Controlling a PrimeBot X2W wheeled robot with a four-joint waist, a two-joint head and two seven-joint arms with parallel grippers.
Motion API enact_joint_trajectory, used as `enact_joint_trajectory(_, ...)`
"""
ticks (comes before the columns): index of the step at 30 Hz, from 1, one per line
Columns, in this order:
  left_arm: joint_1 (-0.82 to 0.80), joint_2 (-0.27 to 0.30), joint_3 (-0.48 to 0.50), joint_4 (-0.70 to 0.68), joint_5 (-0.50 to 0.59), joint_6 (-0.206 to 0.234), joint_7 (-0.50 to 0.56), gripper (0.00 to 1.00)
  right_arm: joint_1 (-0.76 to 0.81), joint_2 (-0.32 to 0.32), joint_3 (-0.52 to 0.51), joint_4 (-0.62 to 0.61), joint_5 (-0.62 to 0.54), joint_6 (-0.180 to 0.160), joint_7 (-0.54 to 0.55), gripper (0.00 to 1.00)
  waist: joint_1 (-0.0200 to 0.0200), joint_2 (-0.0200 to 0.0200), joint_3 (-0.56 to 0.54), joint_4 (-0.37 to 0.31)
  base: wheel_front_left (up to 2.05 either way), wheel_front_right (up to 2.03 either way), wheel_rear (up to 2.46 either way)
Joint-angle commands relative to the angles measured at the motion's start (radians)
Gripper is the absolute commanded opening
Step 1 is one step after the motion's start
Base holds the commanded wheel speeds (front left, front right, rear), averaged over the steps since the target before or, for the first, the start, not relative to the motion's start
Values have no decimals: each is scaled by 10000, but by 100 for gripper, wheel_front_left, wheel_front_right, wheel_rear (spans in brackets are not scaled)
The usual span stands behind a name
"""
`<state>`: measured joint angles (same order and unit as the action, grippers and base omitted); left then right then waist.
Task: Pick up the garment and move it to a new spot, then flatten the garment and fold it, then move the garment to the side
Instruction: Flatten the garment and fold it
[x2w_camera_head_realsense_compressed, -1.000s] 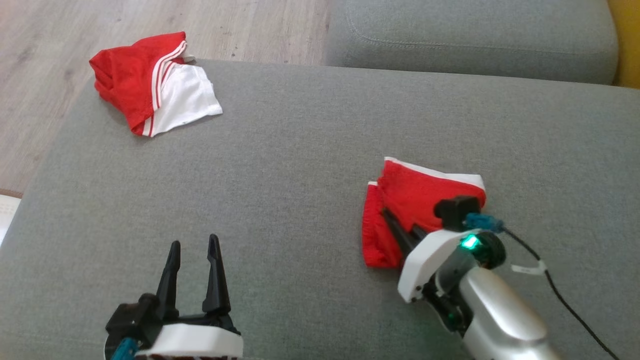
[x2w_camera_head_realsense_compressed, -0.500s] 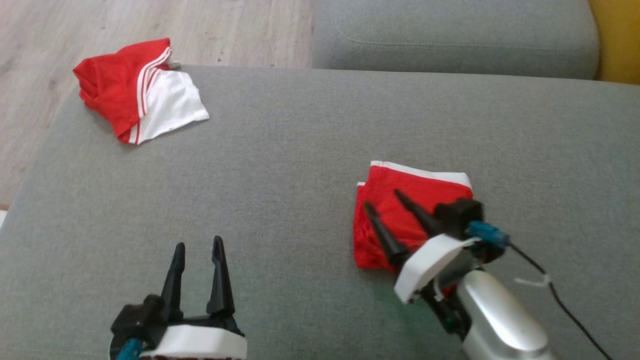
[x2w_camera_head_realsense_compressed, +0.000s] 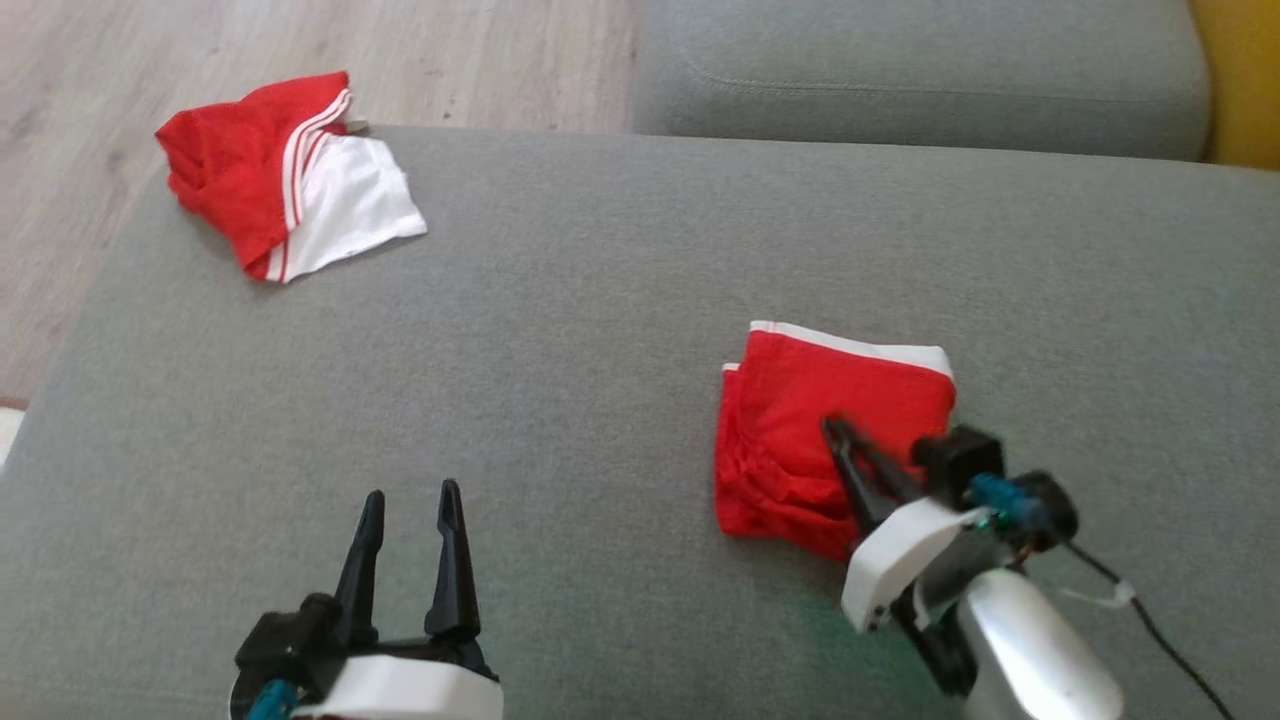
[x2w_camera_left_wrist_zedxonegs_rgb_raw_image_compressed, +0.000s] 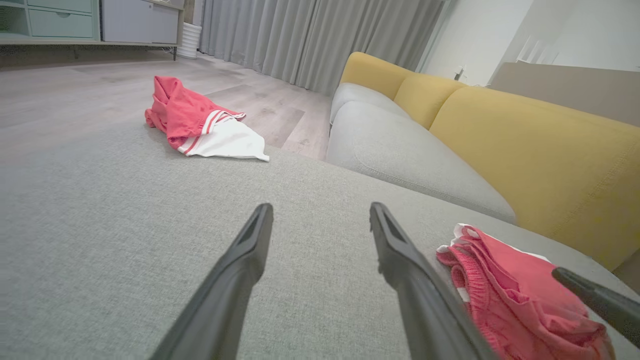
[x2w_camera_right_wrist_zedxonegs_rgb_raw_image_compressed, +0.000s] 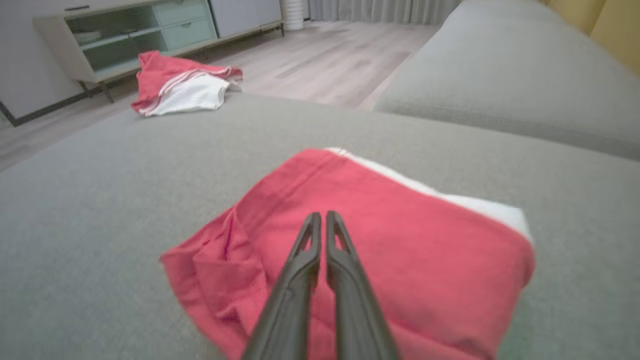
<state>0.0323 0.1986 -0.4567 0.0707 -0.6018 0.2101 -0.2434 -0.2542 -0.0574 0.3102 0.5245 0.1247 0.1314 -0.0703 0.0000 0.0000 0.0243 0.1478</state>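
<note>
The garment, red with a white band along its far edge, lies folded into a compact square on the grey sofa cushion, right of the middle. My right gripper hovers over its near part, fingers drawn together with nothing between them. In the right wrist view the two fingers nearly touch at the right gripper tips above the red garment. My left gripper stands open near the front edge, apart from the cloth. The left wrist view shows the left gripper spread over bare cushion, the garment to its right.
A second red-and-white garment lies crumpled at the cushion's far left corner, by the wooden floor. Another grey seat cushion lies beyond, with a yellow backrest. A black cable trails from my right wrist.
My right gripper opened its fingers over the garment, then drew them together again and pulled back toward the lower right. The garment stays put. The head camera shifted slightly.
</note>
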Motion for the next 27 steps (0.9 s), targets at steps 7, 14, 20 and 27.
enact_joint_trajectory(7, -402, 15, 232, -176, -22, -41, -61, 100, -563, 72, 1370, 1159, 172, -7, -287, 0, 0, 0, 180, 518, 0, 0, 0)
enact_joint_trajectory(14, -375, 39, 280, -118, -60, -27, -76, 100, -821, 72, 2827, 1726, 948, -7, -274, 0, 0, 0, 200, 686, 0, 0, 0)
enact_joint_trajectory(20, -306, 47, 402, -105, -95, 39, -99, 100, -1122, 72, 2988, 1676, 1142, -7, -639, 0, 0, 0, 94, 473, 0, 0, 0)
enact_joint_trajectory(27, -280, 207, 573, -66, -39, 23, -126, 100, -1122, 72, 2287, 990, 1336, -7, -1415, 90, 0, 0, -299, -18, 0, 0, 0)
